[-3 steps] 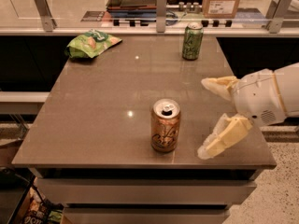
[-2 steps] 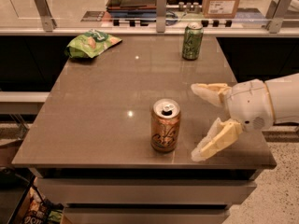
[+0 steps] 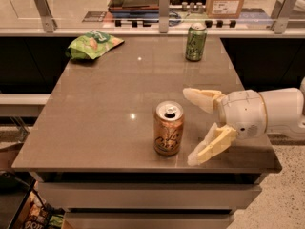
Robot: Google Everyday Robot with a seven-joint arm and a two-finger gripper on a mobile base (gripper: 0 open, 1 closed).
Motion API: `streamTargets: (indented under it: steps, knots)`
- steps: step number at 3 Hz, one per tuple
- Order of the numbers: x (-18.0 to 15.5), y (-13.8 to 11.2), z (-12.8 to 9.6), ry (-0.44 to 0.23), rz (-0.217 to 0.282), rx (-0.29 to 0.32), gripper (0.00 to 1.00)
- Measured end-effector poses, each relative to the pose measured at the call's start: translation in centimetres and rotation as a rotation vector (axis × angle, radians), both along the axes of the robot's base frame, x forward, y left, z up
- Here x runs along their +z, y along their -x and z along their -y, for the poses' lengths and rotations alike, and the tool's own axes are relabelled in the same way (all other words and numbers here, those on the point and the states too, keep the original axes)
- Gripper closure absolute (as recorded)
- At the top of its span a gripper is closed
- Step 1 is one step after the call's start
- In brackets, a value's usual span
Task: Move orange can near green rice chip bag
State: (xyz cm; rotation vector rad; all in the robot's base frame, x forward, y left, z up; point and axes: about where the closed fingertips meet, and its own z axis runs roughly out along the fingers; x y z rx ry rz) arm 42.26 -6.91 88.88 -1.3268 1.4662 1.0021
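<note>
The orange can stands upright near the front edge of the brown table, its silver top showing. The green rice chip bag lies at the table's far left corner. My gripper reaches in from the right, just right of the orange can, with its two tan fingers spread wide and nothing between them. It does not touch the can.
A green can stands upright at the far right of the table. A counter with a glass rail and boxes runs behind the table. The table's front edge lies close below the orange can.
My gripper has moved left toward the orange can, fingers still spread. The cans and the bag have not moved.
</note>
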Motion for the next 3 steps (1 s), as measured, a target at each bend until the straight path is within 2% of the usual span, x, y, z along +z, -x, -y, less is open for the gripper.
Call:
streamTargets:
  steps: [1,2,3]
  knots:
    - [0.3,0.4,-0.8,0.026,0.026,-0.05,0.0]
    - [0.6,0.4,-1.9,0.085,0.065,-0.098,0.0]
    - [0.8,0.2,-2.9,0.142,0.084,-0.12,0.0]
